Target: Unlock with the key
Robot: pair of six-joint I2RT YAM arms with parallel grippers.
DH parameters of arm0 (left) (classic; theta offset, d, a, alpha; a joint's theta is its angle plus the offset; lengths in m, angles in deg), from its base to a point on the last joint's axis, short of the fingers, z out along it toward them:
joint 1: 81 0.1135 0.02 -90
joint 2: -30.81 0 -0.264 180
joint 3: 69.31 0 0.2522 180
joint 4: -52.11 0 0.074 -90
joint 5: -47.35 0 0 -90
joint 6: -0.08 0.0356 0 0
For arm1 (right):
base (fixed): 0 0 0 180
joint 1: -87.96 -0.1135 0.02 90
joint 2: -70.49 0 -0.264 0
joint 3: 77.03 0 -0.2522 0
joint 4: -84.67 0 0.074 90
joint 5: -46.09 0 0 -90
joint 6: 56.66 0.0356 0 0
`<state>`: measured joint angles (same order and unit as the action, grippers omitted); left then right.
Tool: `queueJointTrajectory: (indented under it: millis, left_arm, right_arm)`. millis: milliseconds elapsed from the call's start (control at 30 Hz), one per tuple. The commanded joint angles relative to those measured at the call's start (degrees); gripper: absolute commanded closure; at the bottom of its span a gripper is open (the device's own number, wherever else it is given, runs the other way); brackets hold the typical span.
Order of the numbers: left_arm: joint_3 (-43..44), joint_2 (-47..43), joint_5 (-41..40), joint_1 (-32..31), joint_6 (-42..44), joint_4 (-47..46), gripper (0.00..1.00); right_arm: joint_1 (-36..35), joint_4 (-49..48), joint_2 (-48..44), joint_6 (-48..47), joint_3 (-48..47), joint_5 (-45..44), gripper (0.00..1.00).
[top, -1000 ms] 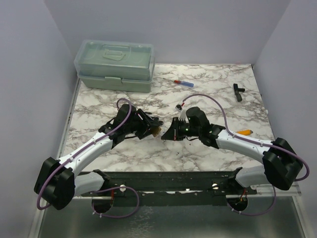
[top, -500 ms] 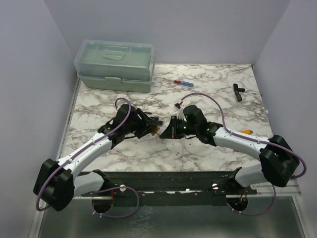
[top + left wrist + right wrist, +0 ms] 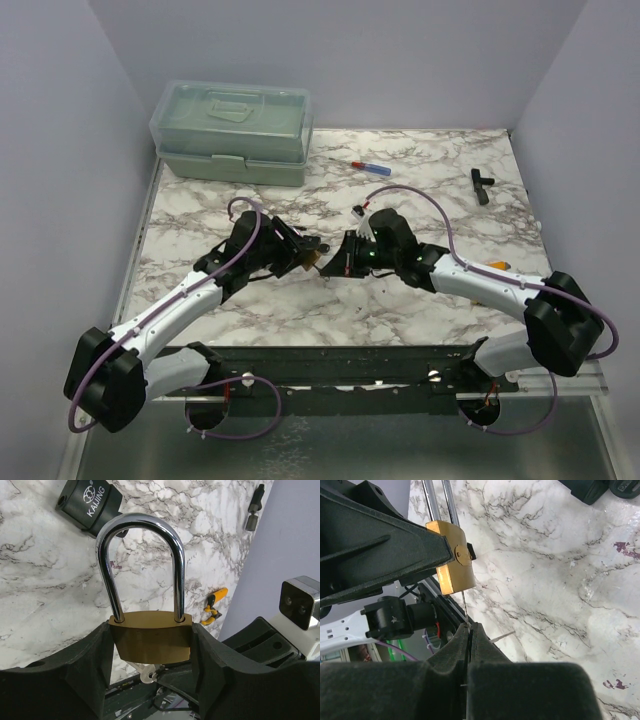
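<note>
My left gripper [image 3: 150, 647] is shut on the brass padlock [image 3: 150, 642], its steel shackle [image 3: 141, 555] closed and pointing away from the wrist; the padlock shows small at the table's middle in the top view [image 3: 313, 262]. My right gripper [image 3: 470, 629] is shut on a thin silver key [image 3: 464, 607], seen edge-on. The key's blade reaches up to the padlock's [image 3: 452, 562] underside, at or in the keyhole. Its bow shows under the lock in the left wrist view [image 3: 144, 672]. In the top view both grippers meet, left [image 3: 300, 258], right [image 3: 340, 262].
A green lidded toolbox [image 3: 233, 130] stands at the back left. A red-and-blue screwdriver [image 3: 360, 166] lies behind the arms, a black T-shaped part [image 3: 482, 184] at the back right, a yellow-orange tool [image 3: 492, 266] by the right arm. A black KAIJING block [image 3: 90, 502] lies beyond the padlock.
My right gripper has barely moved, and its key meets the padlock in my left gripper. The left arm shifted slightly up and left.
</note>
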<state>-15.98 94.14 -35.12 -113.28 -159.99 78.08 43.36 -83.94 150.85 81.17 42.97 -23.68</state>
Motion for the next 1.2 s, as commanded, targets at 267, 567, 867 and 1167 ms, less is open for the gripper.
queueJointTrajectory:
  millis: [267, 567, 867, 1167]
  left_arm:
    - [-0.09, -2.78, -2.1, -0.42, -0.16, -0.17, 1.0]
    - [0.36, -2.33, -2.9, -0.38, -1.23, -0.17, 1.0]
    - [0.8, -2.17, -5.84, -0.43, -6.25, -0.42, 1.0]
    - [0.91, -2.85, -5.31, -0.42, -7.15, -0.87, 1.0]
  right_arm:
    - [0.57, 2.93, 2.31, 3.03, -2.45, -5.41, 1.0]
    - [0.59, -0.18, 2.88, 0.77, -2.62, -2.25, 1.0]
    - [0.48, -7.23, -0.93, -1.31, 2.34, 3.4, 1.0]
    - [0.48, -8.35, -0.38, -2.05, 1.31, 4.83, 1.0]
